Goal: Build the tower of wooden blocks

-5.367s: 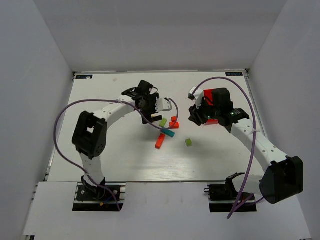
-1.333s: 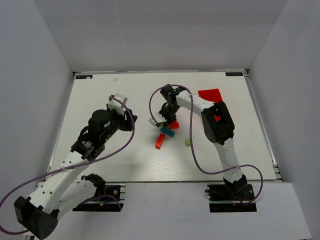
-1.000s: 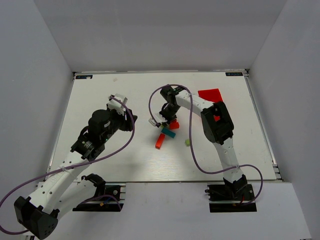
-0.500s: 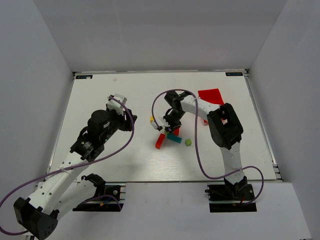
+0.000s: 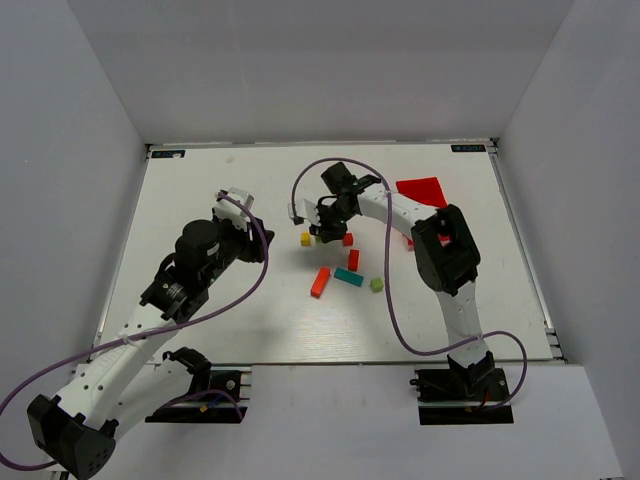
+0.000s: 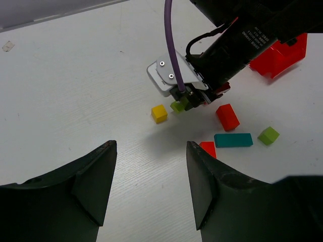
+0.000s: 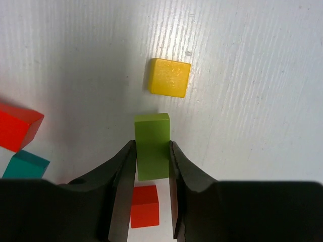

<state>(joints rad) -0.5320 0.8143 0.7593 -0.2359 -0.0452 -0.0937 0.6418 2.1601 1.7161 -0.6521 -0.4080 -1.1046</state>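
No stack stands; the wooden blocks lie apart on the table. My right gripper (image 5: pixel 320 224) is shut on a green block (image 7: pixel 152 146), held just above the table beside the yellow cube (image 7: pixel 169 77), which also shows from above (image 5: pixel 306 239). A red cube (image 5: pixel 347 239), a red block (image 5: pixel 353 259), the teal bar (image 5: pixel 348 277), the orange bar (image 5: pixel 320 281) and a green cube (image 5: pixel 376 284) lie to the near right. My left gripper (image 6: pixel 151 186) is open and empty, left of the blocks (image 5: pixel 245 225).
The red plastic bin (image 5: pixel 420 190) sits at the back right, behind the right arm's upper link. The right arm's purple cable loops over the blocks. White walls enclose the table on three sides.
My right gripper has lifted the green block out of the cluster and moved it back and left, next to the yellow cube. The teal bar and red pieces have shifted. The left arm has held still for the last second.
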